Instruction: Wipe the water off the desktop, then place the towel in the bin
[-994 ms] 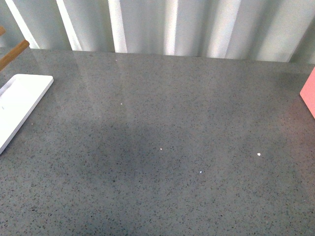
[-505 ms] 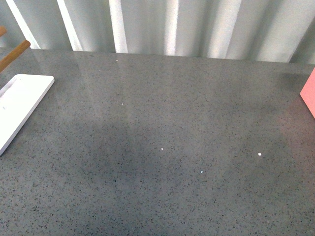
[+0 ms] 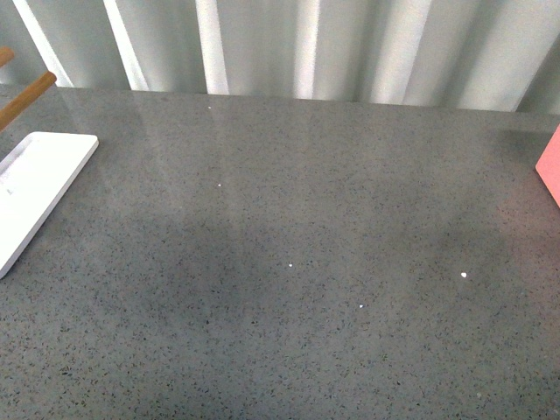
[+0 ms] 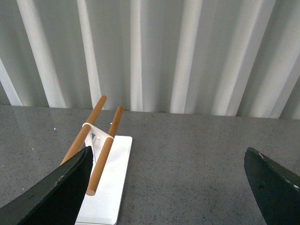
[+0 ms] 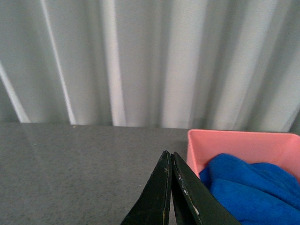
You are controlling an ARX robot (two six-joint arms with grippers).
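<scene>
At the bottom of the right wrist view, the right end effector (image 5: 171,187) was pressed closed on nothing, while the left end effector (image 4: 168,183) gaped wide and empty. Beyond, the worktop (image 3: 289,262) looked unchanged from a second ago (dry, apparently). The towel (image 5: 248,187) lay inside the pink bin (image 5: 234,140) at lower right, so the task seemed finished.
</scene>
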